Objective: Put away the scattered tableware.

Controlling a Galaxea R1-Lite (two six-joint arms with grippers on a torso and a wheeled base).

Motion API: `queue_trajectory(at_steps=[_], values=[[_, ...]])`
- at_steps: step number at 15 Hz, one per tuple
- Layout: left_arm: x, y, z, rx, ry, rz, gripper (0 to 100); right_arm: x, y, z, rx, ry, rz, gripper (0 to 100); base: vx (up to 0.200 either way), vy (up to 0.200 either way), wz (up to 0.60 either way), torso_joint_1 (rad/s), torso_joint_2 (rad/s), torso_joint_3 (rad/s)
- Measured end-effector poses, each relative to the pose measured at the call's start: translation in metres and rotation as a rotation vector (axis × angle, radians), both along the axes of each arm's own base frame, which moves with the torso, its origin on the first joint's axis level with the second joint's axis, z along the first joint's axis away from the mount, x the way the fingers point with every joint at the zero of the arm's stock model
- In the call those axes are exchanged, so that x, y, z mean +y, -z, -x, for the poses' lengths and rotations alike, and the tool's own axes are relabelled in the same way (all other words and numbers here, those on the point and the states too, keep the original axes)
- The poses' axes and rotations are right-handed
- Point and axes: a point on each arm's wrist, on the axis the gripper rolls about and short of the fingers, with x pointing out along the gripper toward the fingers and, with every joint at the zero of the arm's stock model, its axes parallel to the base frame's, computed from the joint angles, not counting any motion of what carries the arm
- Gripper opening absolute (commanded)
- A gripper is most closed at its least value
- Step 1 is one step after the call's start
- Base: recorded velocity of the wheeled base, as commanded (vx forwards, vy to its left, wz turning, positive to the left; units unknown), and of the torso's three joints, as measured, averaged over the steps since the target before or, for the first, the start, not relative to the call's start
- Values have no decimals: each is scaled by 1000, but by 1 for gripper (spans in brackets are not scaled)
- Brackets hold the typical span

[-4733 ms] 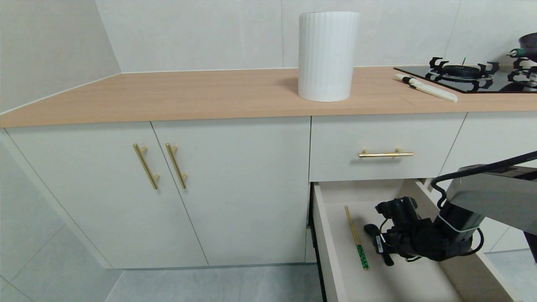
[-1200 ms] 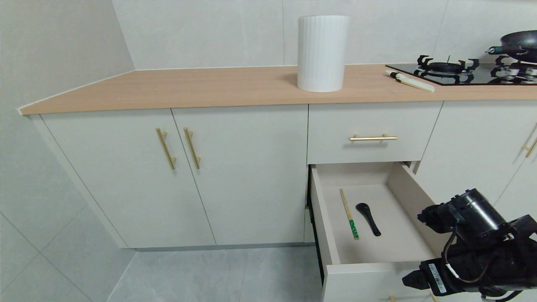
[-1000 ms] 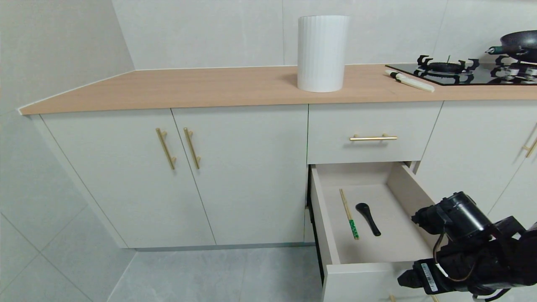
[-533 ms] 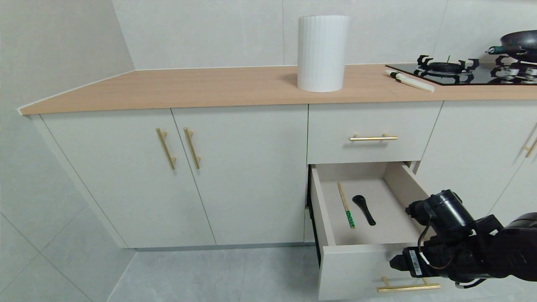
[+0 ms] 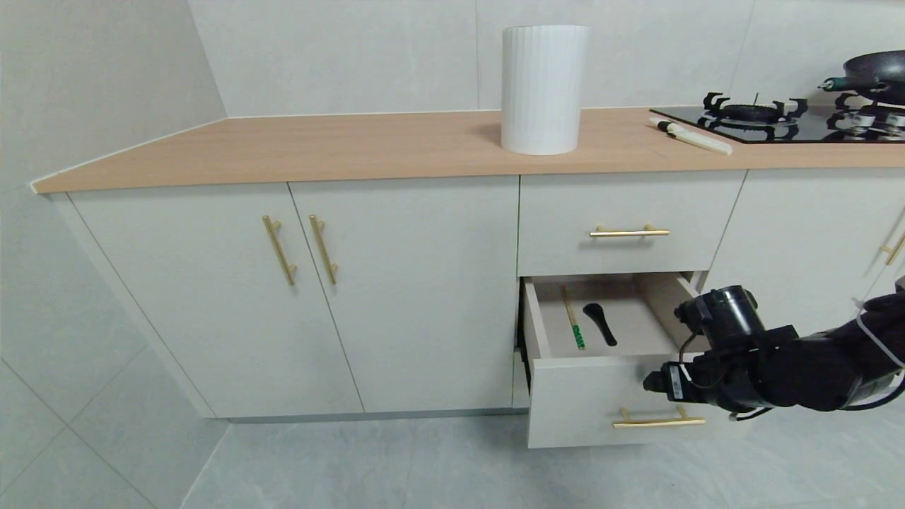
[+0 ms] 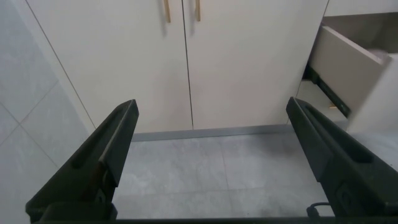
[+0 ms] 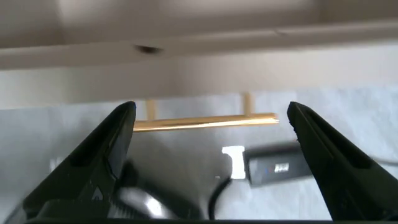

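Wooden chopsticks (image 5: 571, 327) with green ends and a black spoon (image 5: 599, 324) lie side by side in the part-open drawer (image 5: 573, 403), beyond the right gripper (image 7: 210, 118). Its fingers are spread, with the gold handle (image 7: 205, 123) just ahead. The left gripper (image 6: 211, 112) is also spread, facing the cupboard doors (image 6: 249, 56).

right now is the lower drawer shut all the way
No, the lower drawer stands partly pulled out, with the chopsticks and the black spoon showing inside it.
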Motion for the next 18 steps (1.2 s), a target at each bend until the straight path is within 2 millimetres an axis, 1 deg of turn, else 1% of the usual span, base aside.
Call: queue_trajectory(at_steps=[5, 8, 14, 17, 18], values=[[0, 0, 0, 0, 0, 0, 100, -6, 2, -59, -83, 21, 2, 100, 0, 0, 0, 0, 0, 0], [0, 0, 0, 0, 0, 0, 100, -4, 7, -86, -117, 7, 0, 100, 0, 0, 0, 0, 0, 0], [0, 0, 0, 0, 0, 0, 100, 1, 14, -128, -188, 3, -17, 100, 0, 0, 0, 0, 0, 0], [0, 0, 0, 0, 0, 0, 100, 0, 20, -138, -213, 9, -21, 100, 0, 0, 0, 0, 0, 0], [0, 0, 0, 0, 0, 0, 100, -1, 21, -142, -246, 13, -27, 100, 0, 0, 0, 0, 0, 0]])
